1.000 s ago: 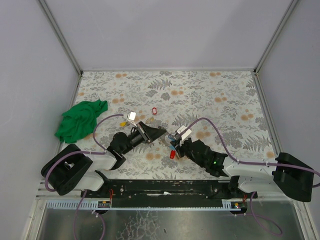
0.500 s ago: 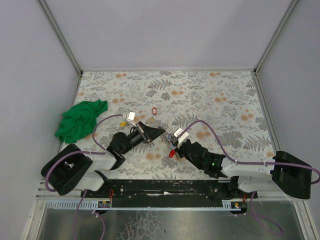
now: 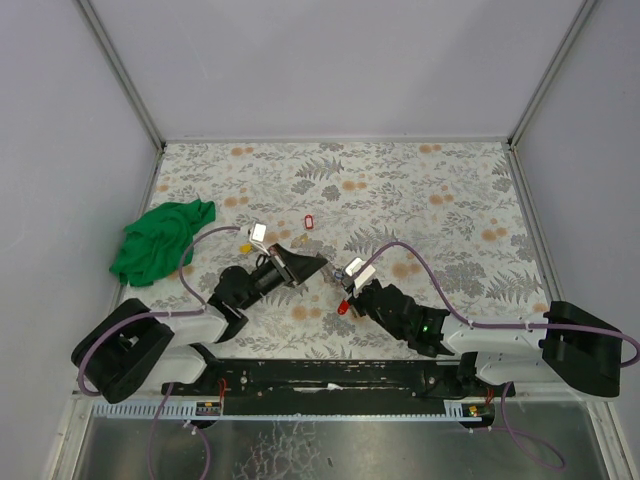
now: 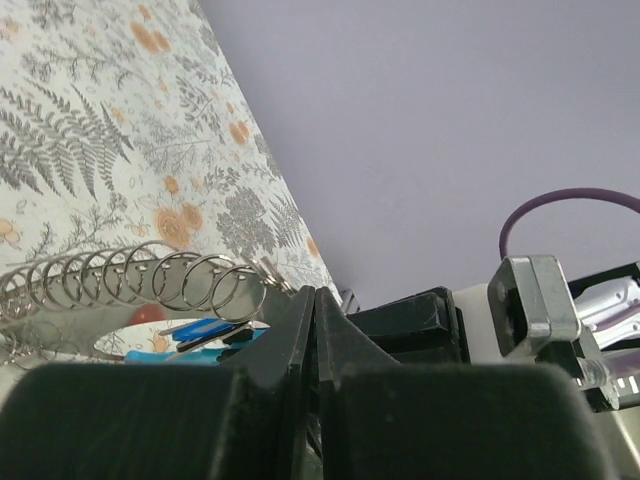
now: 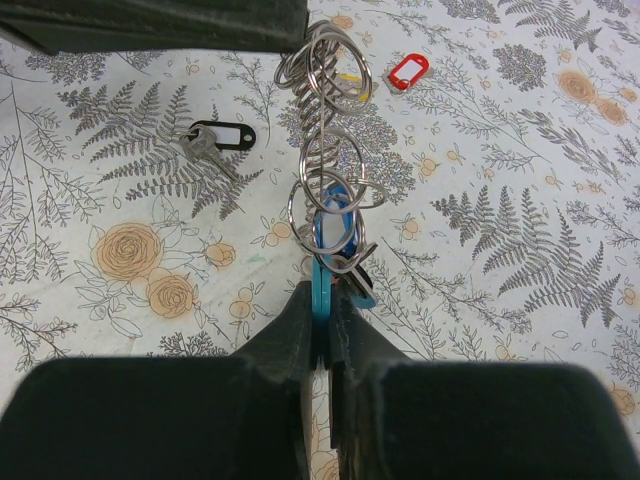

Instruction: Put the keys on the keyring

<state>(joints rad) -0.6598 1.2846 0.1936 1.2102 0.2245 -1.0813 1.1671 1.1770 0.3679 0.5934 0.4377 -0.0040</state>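
A chain of steel keyrings [image 5: 322, 150] is stretched between my two grippers. The right gripper [image 5: 322, 290] is shut on a blue key tag [image 5: 330, 235] that hangs on the chain's near end with a key. In the left wrist view the left gripper [image 4: 315, 295] is shut, with the keyring chain's [image 4: 190, 285] last ring at its tip. In the top view the left gripper [image 3: 320, 262] and the right gripper [image 3: 343, 289] nearly meet. A red tag [image 3: 344, 307] shows under the right gripper. A black-tagged key [image 5: 215, 135] and a red tag [image 5: 408, 70] lie loose on the table.
A crumpled green cloth [image 3: 160, 240] lies at the table's left edge. The floral tablecloth [image 3: 430, 190] runs back to grey walls on three sides. Purple cables [image 3: 420, 255] arch over both arms.
My left jaws have closed fully at the end of the keyring chain. The right gripper has turned slightly, still holding the blue tag.
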